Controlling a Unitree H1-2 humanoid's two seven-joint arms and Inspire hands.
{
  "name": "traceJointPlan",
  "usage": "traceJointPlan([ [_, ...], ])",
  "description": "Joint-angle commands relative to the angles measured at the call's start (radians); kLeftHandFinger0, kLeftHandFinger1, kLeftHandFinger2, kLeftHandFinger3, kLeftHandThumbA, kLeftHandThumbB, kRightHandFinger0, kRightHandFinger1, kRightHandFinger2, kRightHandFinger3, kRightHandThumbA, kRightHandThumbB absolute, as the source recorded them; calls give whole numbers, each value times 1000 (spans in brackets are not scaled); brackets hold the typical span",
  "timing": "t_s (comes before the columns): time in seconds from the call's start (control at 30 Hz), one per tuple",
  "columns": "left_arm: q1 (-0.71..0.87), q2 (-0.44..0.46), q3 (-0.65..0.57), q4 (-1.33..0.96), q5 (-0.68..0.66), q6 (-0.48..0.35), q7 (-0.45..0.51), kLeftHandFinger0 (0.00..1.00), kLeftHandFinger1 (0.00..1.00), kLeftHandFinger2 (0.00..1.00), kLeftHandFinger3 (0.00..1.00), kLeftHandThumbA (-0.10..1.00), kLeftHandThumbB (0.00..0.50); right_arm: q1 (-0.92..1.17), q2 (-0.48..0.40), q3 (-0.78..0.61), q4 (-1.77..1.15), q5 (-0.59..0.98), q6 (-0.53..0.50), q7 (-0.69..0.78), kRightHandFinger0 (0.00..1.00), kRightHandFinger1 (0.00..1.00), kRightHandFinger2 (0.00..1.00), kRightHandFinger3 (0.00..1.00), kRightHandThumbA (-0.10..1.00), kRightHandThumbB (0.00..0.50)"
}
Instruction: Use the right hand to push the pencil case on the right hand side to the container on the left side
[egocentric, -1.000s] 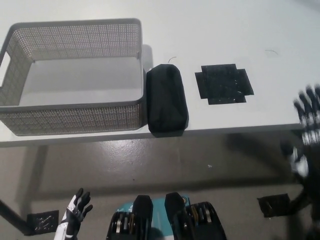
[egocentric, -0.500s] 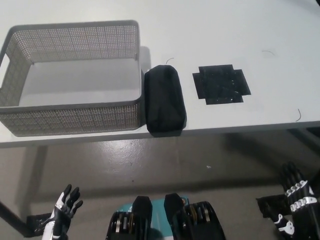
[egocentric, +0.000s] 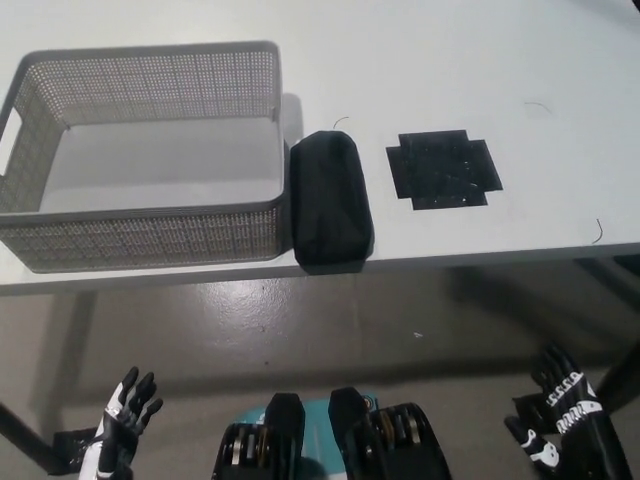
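the pencil case (egocentric: 331, 200) lay at the table (egocentric: 560, 60) front edge, touching the container (egocentric: 150, 235); right hand (egocentric: 562, 422) and left hand (egocentric: 122, 425) hung released below.

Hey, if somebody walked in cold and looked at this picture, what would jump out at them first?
Most likely the big grey mesh basket on the left of the white table, with the black pencil case lying right beside its right wall near the front edge. Next, the black cross-shaped patch to the right of the case. Both hands sit low, off the table: the white left hand bottom left, the black right hand bottom right.
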Motion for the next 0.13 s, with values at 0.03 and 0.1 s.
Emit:
traceJointPlan([
  [0.03,-9,1,13,-17,0,-32,-6,1000,1000,1000,1000,1000,193,-35,15,6,-3,20,-41,18,1000,1000,1000,1000,1000,390],
  [0.1,-14,2,15,-11,3,-32,-3,1000,1000,1000,1000,1000,194,-37,17,6,-10,19,-33,15,1000,1000,1000,1000,1000,393],
])
